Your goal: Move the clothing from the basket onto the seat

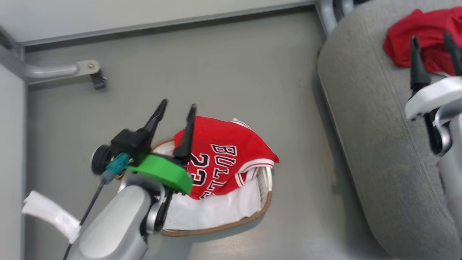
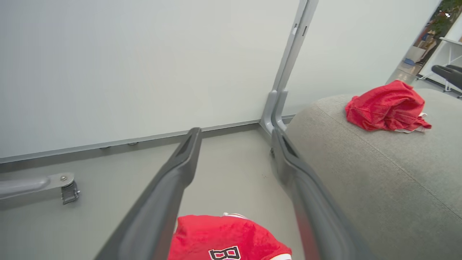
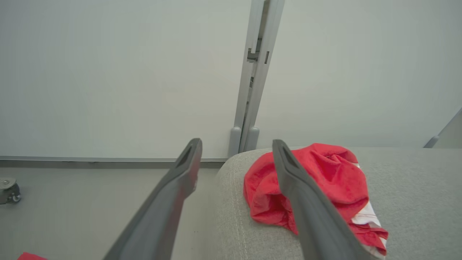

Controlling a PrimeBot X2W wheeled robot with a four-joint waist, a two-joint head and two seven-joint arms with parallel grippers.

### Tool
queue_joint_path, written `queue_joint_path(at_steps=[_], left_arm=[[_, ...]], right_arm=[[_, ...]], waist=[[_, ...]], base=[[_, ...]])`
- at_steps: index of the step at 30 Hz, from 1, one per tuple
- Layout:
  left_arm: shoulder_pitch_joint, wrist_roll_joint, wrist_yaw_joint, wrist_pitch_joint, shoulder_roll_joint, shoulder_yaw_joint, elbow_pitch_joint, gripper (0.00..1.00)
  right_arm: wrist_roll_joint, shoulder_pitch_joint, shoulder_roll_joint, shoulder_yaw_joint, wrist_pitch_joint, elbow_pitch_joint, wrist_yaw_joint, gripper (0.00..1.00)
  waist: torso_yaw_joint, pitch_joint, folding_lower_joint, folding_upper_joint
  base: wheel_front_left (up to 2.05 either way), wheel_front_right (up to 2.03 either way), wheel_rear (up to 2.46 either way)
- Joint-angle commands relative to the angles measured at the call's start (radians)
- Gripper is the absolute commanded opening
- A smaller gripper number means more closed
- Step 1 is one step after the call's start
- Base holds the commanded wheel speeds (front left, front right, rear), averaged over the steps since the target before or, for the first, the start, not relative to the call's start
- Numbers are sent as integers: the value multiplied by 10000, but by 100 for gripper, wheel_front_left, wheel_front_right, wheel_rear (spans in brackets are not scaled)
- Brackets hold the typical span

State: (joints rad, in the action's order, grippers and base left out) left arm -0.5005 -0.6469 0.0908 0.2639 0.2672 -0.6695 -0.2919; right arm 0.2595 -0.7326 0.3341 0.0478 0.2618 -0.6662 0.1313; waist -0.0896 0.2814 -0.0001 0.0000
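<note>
Head view: left end effector (image 1: 178,104) hung agape, empty, over the Bulls jersey (image 1: 223,151) — likely poised to grab; right end effector (image 1: 430,36) likewise above the seat (image 1: 379,151).

Head cam looks steeply down at the floor (image 1: 216,65), basket (image 1: 231,225) left of centre, seat (image 1: 379,144) on the right. Both wrist cams sit low facing the white wall (image 2: 144,72); both catch the red garment (image 3: 325,173) on the seat, right one closer.
</note>
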Motion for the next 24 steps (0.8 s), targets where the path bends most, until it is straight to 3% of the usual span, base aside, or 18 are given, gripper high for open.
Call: queue_joint_path(at_steps=[1, 8, 16, 24], left_arm=[[437, 154, 2, 5, 54, 326, -4, 100], [2119, 723, 6, 7, -97, 1964, 23, 100], [3521, 1320, -315, 7, -479, 2921, 113, 100], [4281, 1747, -574, 8, -803, 3658, 207, 100]], right_arm=[[-111, 400, -135, -147, 48, 209, -10, 100], [-957, 2322, -1272, -876, 48, 1739, -10, 100], [-1412, 4626, -2543, -1103, 48, 3395, -10, 100], [-881, 6242, -2814, -786, 48, 4442, -10, 100]], waist=[[905, -889, 1, 0], [1413, -1580, 1, 0], [1718, -2099, 1, 0], [1836, -2323, 1, 0]], base=[[0, 0, 0], [0, 0, 0], [0, 0, 0], [0, 0, 0]])
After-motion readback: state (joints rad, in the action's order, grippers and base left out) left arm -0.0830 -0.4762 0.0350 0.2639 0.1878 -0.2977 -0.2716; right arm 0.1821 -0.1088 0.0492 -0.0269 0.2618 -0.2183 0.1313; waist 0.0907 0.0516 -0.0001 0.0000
